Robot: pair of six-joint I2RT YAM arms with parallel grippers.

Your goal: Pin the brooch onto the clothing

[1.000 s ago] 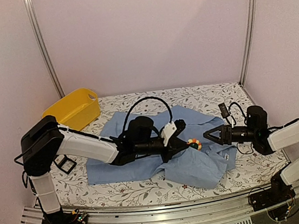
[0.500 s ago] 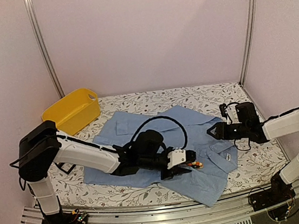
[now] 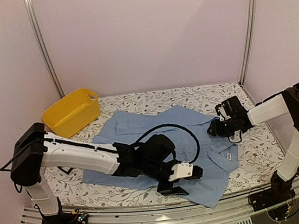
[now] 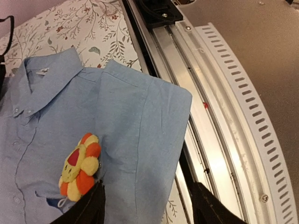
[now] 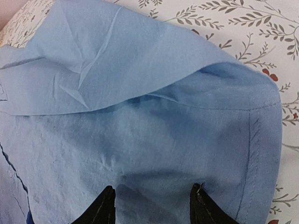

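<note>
On the floral surface, orange-yellow flower brooch lies on light blue denim shirt, pinning unconfirmed; left end effector and right end effector released.

Soft, even light from above, pink cast on the walls, bright glare along the metal rail beside my left fingers, dim shadow pooling on the shirt between my right fingers, fingertips dark, slightly blurred.

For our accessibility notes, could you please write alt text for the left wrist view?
An orange-yellow flower brooch sits on the light blue shirt, beside the open, empty left gripper. The shirt's edge reaches the metal rail along the floral table.
</note>
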